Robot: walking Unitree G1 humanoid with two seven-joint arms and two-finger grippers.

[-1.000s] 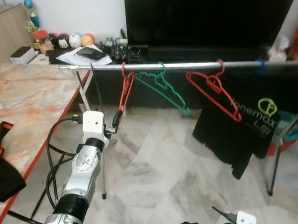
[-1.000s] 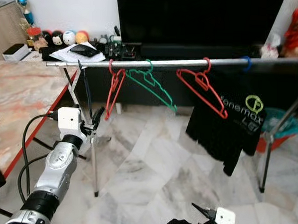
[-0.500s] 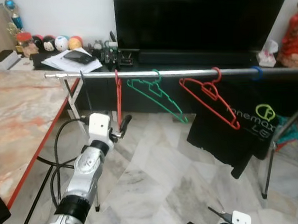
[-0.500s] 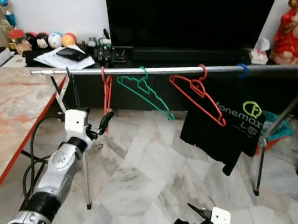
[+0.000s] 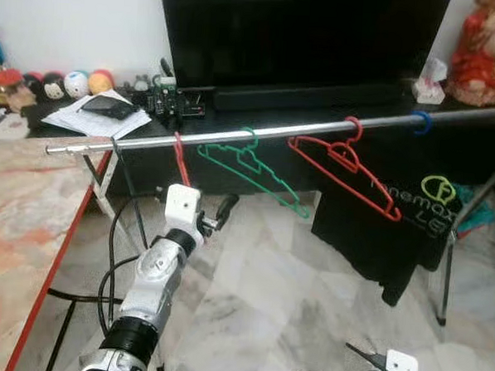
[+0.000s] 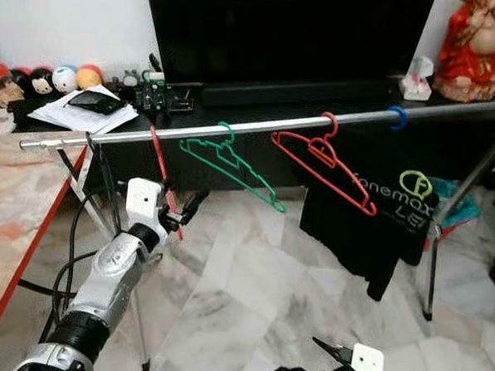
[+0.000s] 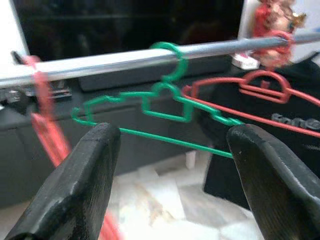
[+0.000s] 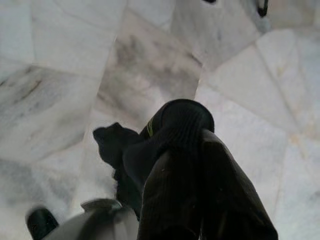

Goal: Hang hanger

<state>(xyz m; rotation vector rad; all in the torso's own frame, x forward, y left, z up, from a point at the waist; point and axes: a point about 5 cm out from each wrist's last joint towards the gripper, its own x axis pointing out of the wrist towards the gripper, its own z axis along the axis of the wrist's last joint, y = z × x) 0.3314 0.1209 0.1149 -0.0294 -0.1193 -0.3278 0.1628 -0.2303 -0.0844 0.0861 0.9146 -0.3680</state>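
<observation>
Hanging edge-on: red hanger (image 5: 179, 155) | rail (image 5: 234, 133) | left end effector (image 5: 217, 216) spread

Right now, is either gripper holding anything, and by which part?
The left gripper is open and holds nothing, just below the rail. The right gripper is shut on a dark garment, pinched at a bunched fold.

Both head eyes look forward and down from above at the clothes rail (image 5: 258, 132), the left wrist camera faces that rail close up, and the right wrist camera points slantwise down at the marble floor (image 8: 60, 95).
</observation>
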